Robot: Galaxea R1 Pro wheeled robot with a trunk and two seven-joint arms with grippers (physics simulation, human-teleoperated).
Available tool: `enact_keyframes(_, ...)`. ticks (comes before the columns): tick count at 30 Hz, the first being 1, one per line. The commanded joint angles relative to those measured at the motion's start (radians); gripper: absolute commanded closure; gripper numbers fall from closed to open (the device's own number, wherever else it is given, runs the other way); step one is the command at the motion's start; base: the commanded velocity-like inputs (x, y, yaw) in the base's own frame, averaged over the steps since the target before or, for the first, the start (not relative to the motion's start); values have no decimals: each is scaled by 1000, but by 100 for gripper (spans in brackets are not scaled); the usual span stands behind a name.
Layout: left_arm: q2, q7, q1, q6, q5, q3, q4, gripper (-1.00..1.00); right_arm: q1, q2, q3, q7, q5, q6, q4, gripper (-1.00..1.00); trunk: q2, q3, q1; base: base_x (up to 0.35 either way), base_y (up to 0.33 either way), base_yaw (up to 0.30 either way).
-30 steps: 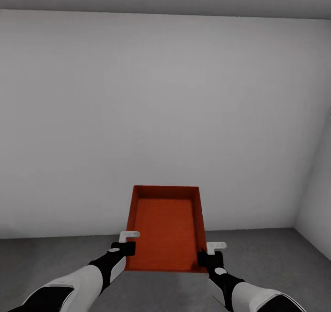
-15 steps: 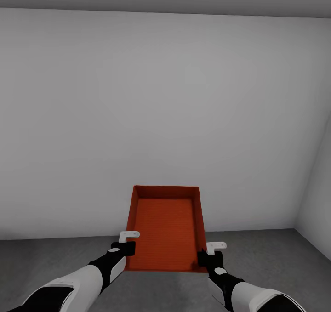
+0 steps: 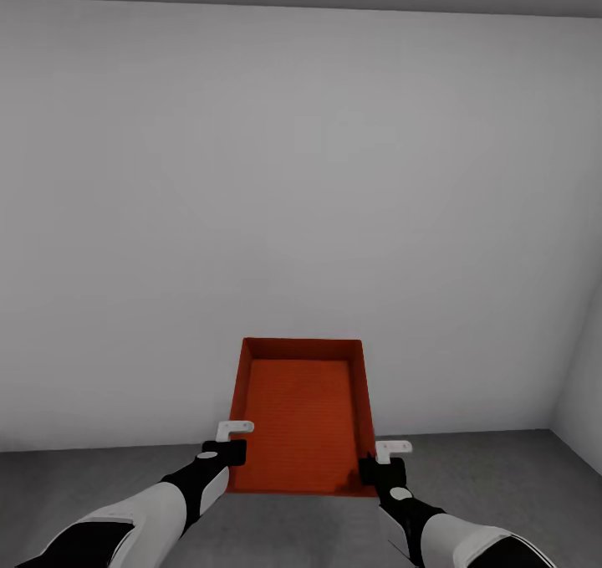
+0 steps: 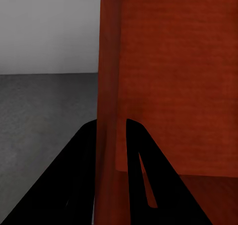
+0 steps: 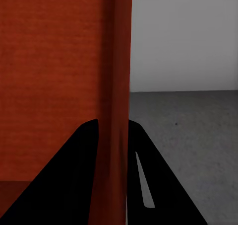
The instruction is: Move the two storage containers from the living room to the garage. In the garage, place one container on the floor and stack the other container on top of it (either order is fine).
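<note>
Wall (image 3: 301, 217) white, unmarked; floor (image 3: 84, 484) dark grey. Container (image 3: 301, 417) orange-red, unlabelled, carried above floor between both arms. Left gripper (image 3: 236, 444) clamped on its left rim, right gripper (image 3: 378, 461) on its right rim.

Dark grey matte floor (image 3: 100, 493) runs to the white wall (image 3: 251, 217).
</note>
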Motion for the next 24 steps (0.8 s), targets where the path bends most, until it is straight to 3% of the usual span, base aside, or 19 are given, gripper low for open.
enact_keyframes(1,66,16,0,-4,-2,58,2,100,-1,1,-53,4,28,-16,-3,100,-1,0,1,304,0,51)
enact_keyframes(13,66,16,0,-4,-2,58,2,100,-1,2,-53,3,29,-16,-3,100,-1,0,1,49,0,227)
enact_keyframes(24,65,16,0,-4,-2,58,2,100,-1,1,-53,4,28,-16,-3,100,-1,0,1,0,0,27)
